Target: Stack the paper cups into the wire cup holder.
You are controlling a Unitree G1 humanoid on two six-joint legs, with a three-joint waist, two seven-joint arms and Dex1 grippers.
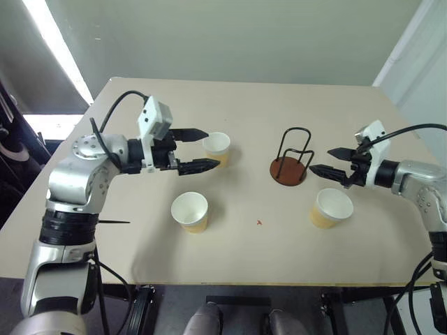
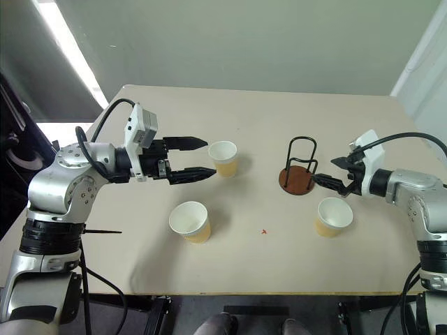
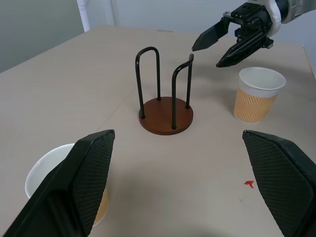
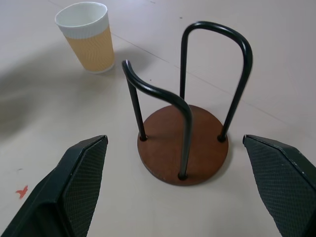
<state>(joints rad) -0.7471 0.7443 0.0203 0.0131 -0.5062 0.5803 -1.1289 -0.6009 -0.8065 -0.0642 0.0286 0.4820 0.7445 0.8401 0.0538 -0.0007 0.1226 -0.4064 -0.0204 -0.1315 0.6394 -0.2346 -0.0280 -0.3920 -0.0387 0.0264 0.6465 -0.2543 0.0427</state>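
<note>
Now the left gripper (image 1: 202, 149) is wide open right by one cup (image 1: 217, 149), and the right gripper (image 1: 323, 161), open too, faces the holder (image 1: 292, 158).

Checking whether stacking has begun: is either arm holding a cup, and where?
Nothing held: left gripper and right gripper both stand with open jaws.

The paper cups (image 1: 216, 148) have ribbed, matt tan sleeves and smooth white rims. The wire cup holder (image 1: 290, 162) pairs glossy black metal loops with a smooth, reddish-brown wooden-looking disc. The table (image 1: 237, 105) is matt beige laminate. The gripper fingers (image 3: 84, 182) look like textured black plastic.
</note>
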